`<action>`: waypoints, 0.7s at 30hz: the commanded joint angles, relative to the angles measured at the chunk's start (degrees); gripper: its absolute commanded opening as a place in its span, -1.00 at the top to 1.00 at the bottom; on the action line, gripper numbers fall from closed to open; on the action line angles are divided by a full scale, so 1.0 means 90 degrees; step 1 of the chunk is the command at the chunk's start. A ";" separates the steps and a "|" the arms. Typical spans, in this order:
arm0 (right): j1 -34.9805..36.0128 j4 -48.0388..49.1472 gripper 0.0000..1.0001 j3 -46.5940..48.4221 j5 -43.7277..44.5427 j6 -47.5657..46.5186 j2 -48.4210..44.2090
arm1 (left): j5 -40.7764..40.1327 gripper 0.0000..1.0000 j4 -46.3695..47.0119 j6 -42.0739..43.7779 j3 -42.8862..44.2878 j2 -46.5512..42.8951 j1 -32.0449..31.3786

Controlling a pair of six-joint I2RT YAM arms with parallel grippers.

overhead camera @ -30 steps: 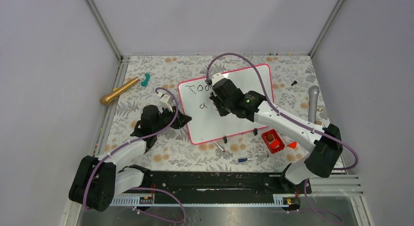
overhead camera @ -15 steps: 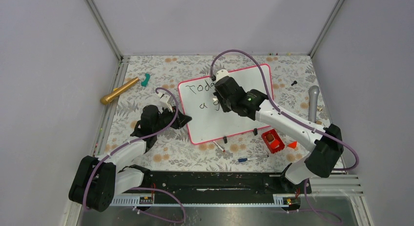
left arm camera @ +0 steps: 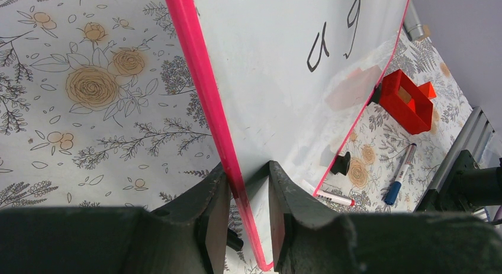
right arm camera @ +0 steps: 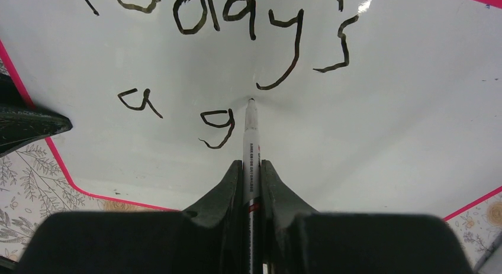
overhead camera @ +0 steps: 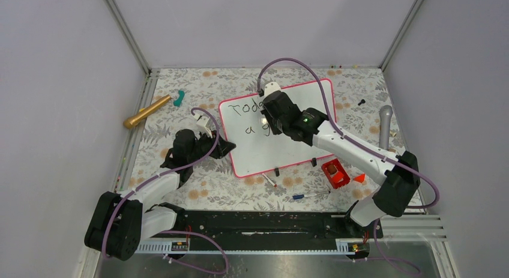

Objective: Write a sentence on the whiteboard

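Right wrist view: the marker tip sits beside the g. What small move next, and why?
Probably draw a short stroke with the marker to start the next letter: its tip sits just right of the g, and the second line reads only "a g".

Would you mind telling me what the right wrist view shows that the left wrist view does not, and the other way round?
Only the right wrist view shows the right gripper shut on the marker, its tip at the board just right of the g, and the sentence's top line, Today's. Only the left wrist view shows a red box and a blue-capped pen on the table. Both show the whiteboard's white face and the letters a g.
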 commanded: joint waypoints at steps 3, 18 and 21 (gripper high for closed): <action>-0.0086 0.0158 1.00 0.0367 0.0189 -0.0069 0.0190 | -0.0362 0.75 0.0069 0.0367 0.0101 -0.0066 0.0001; -0.0145 0.0063 1.00 0.0296 0.0477 -0.0068 0.0155 | -0.0357 0.75 0.0081 0.0367 0.0102 -0.0064 0.0005; -0.0146 0.0064 1.00 0.0288 0.0362 -0.0068 0.0128 | -0.0356 0.75 0.0075 0.0367 0.0101 -0.0064 0.0001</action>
